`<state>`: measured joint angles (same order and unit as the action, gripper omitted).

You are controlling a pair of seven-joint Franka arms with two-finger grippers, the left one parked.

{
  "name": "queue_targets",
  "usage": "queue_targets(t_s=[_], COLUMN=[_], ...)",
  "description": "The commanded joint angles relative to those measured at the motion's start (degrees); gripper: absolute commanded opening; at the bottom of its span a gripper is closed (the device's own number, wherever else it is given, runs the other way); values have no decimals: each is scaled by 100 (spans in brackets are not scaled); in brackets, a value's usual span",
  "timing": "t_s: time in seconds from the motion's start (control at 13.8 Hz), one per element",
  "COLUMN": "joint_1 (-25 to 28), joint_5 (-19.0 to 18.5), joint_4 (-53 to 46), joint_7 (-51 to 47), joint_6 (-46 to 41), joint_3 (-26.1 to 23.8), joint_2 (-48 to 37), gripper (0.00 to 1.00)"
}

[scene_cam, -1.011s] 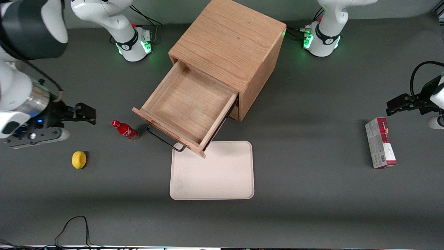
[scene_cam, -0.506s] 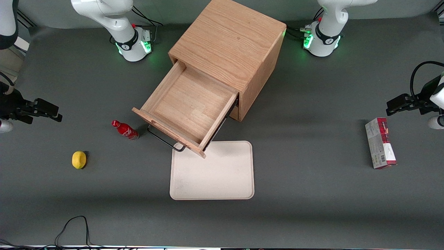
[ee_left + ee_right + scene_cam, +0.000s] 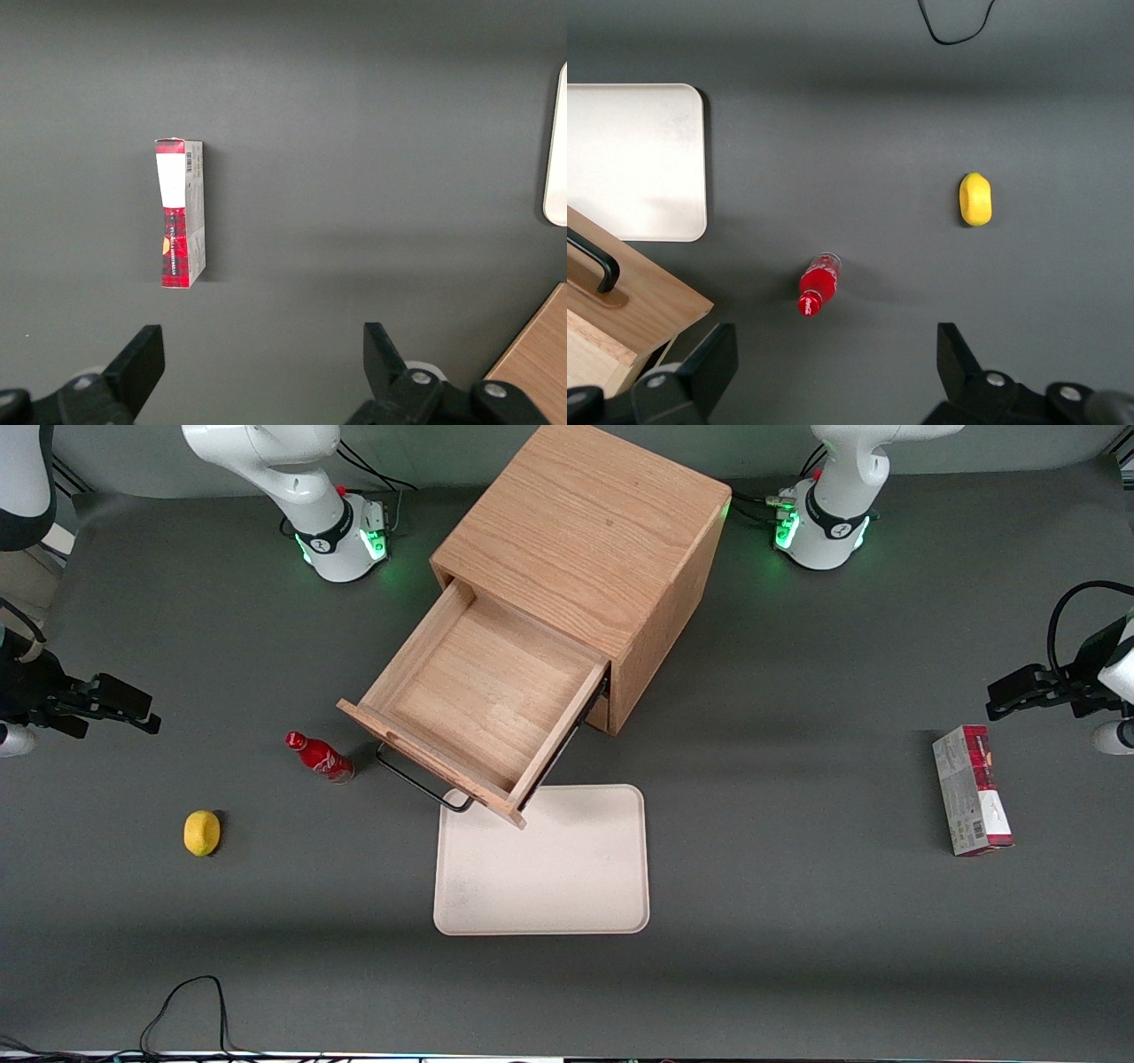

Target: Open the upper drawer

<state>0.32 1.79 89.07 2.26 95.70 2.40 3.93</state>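
The oak cabinet (image 3: 589, 540) stands at the middle back of the table. Its upper drawer (image 3: 478, 700) is pulled far out, showing an empty light-wood inside. The dark bar handle (image 3: 421, 781) hangs on the drawer's front panel; it also shows in the right wrist view (image 3: 594, 259) with the drawer's corner (image 3: 642, 305). The lower drawer is hidden under the upper one. My right gripper (image 3: 124, 707) is open and empty, high above the table at the working arm's end, well apart from the drawer. In its wrist view the gripper (image 3: 837, 367) has its fingers wide apart.
A red bottle (image 3: 319, 755) (image 3: 818, 285) lies beside the drawer's front. A yellow lemon (image 3: 202, 833) (image 3: 975, 198) lies nearer the front camera. A white tray (image 3: 542, 861) (image 3: 633, 159) lies in front of the drawer. A red and grey box (image 3: 971, 790) (image 3: 181, 212) lies toward the parked arm's end.
My right arm has drawn back from near the bottle toward the working arm's end of the table. In the last half second it barely moved. The drawer stays pulled out.
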Motion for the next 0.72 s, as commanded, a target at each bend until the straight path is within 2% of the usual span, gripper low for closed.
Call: queue_targets(t_s=[0.0, 0.29, 0.65], joint_1=[-41, 249, 267], joint_5=[-82, -100, -152], joint_4=[-21, -21, -144], joint_7=[-94, -138, -164], joint_6=[2, -7, -25], joint_3=[-46, 305, 297], joint_2=[-59, -50, 11], gripper=[100, 100, 100])
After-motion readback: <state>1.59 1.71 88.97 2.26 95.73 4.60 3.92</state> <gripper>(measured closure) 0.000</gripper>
